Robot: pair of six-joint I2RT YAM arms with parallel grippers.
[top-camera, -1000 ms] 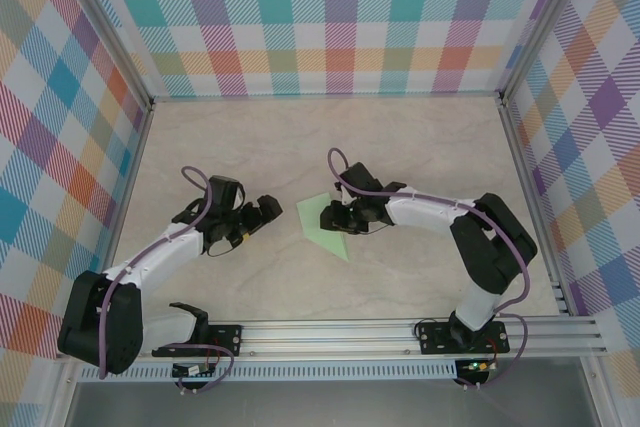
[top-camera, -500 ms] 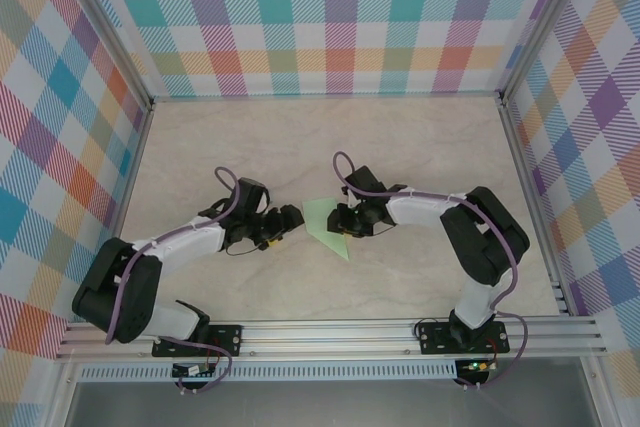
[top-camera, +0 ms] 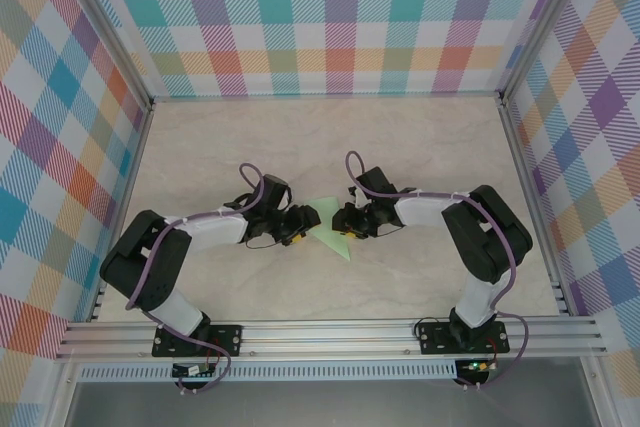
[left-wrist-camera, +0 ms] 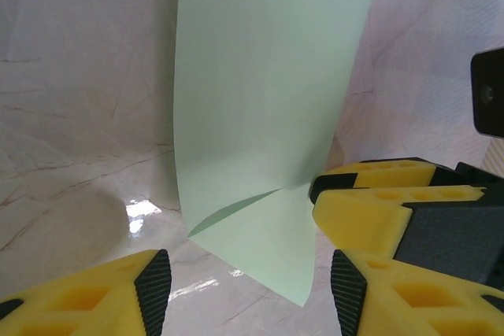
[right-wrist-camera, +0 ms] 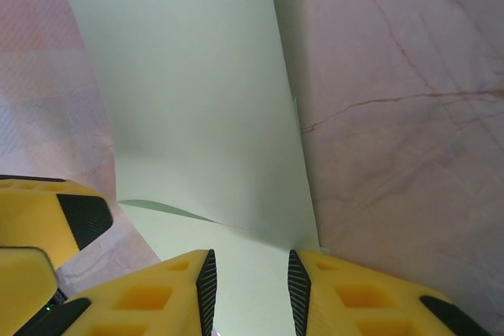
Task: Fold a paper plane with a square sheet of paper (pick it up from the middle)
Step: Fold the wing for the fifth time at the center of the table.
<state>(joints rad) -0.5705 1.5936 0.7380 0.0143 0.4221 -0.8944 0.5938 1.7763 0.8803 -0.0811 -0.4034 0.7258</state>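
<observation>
Square sheet of paper (top-camera: 328,232) sits mid-table btwn the two grippers, a bit nearer the arm bases than centre. It's thin, matte, pale mint green, plain, and not flat. In the left wrist view the paper (left-wrist-camera: 260,92) has a big panel standing up w/ a soft curve, and a smaller flap bends off along a crease low down and ends in a sharp corner. Table (top-camera: 400,147) is a glossy cream marble-look top w/ thin brown veins. Left gripper (top-camera: 303,224) is just beside the sheet's left edge. Its yellow fingers w/ black ribbed pads are spread wide around nothing, and the flap's corner points into the gap (left-wrist-camera: 248,281). Right gripper (top-camera: 347,220) is at the sheet's right side. From its wrist cam the fingers (right-wrist-camera: 250,273) are a narrow gap apart w/ the flap of paper (right-wrist-camera: 189,92) lying across that gap. Can't tell if the pads actually bite it. Walls (top-camera: 330,17) are pastel plaid.
</observation>
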